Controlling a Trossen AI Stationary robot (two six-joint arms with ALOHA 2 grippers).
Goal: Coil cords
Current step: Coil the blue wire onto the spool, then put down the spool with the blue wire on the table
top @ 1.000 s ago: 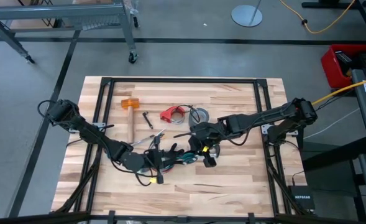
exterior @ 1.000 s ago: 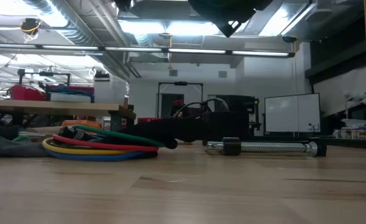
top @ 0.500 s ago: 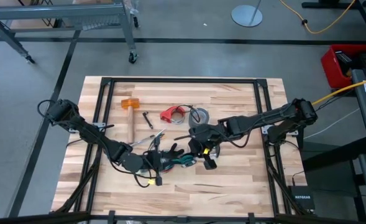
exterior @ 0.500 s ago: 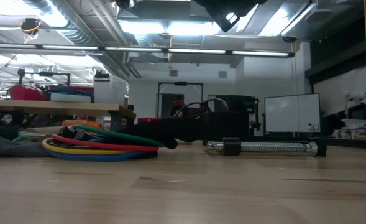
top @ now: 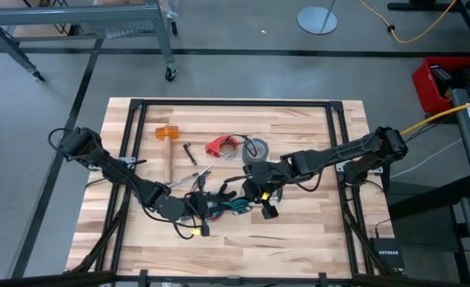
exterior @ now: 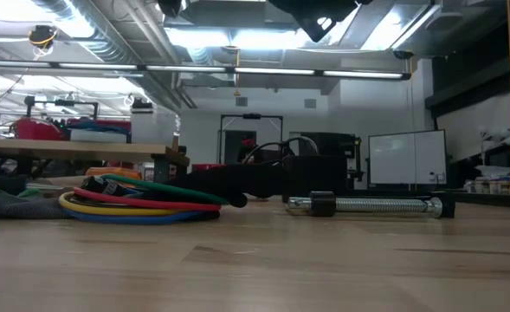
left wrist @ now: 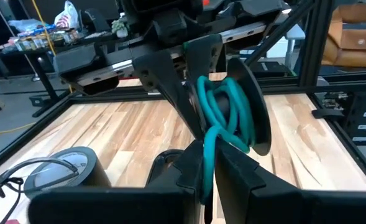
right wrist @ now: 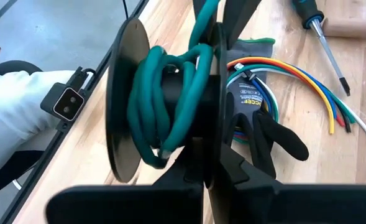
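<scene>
Overhead, we see our left gripper (top: 205, 206) and right gripper (top: 250, 191) meeting mid-table over the teal cord (top: 236, 206). Both wrist views show a black spool (left wrist: 248, 106) wound with it, the left gripper clamping that cord (right wrist: 164, 93), the right gripper the spool's rim. Level, the multicoloured cords (exterior: 138, 206) lie coiled on the table (exterior: 324, 260).

Hammer (top: 166, 148) left on tabletop (top: 298, 231); tape roll (top: 256, 148) behind spool (top: 236, 206); cords (right wrist: 294, 78) beside glove (right wrist: 257, 118).

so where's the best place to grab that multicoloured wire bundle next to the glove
Probably at the bend of the multicoloured bundle, where the strands still run packed together, rather than at the fanned loose ends. Come from above, fingers straddling the strands crosswise: it lies flat on the table, partly over the glove, and both the right gripper and the left gripper are busy at the teal cord's spool.
</scene>
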